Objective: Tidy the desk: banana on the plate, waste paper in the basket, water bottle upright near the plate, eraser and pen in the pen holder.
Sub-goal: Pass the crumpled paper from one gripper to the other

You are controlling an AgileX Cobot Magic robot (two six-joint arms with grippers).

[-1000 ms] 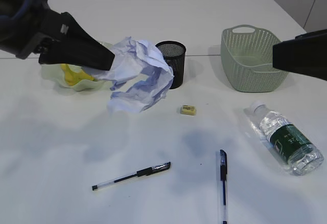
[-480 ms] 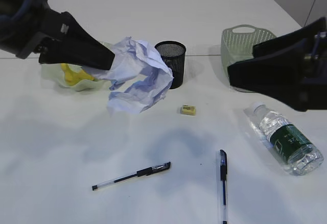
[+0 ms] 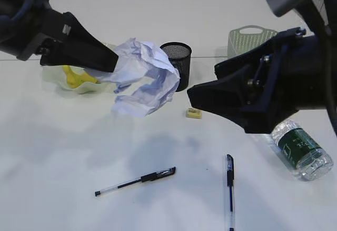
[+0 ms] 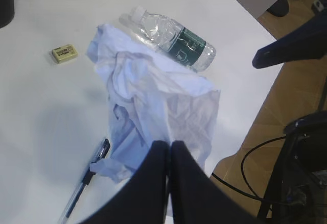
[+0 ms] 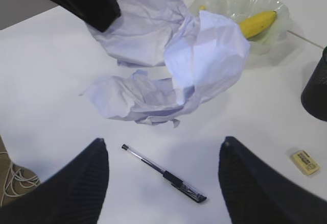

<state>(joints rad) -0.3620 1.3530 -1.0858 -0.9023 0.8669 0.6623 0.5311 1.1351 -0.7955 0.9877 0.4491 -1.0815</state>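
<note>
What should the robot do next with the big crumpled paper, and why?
Probably the right gripper, open and facing the waste paper, should ease forward and take it. The left gripper holds the paper in the air, and the basket sits on the right arm's side.

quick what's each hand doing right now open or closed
Left hand: closed, holding the waste paper in the air.
Right hand: open, holding nothing.
</note>
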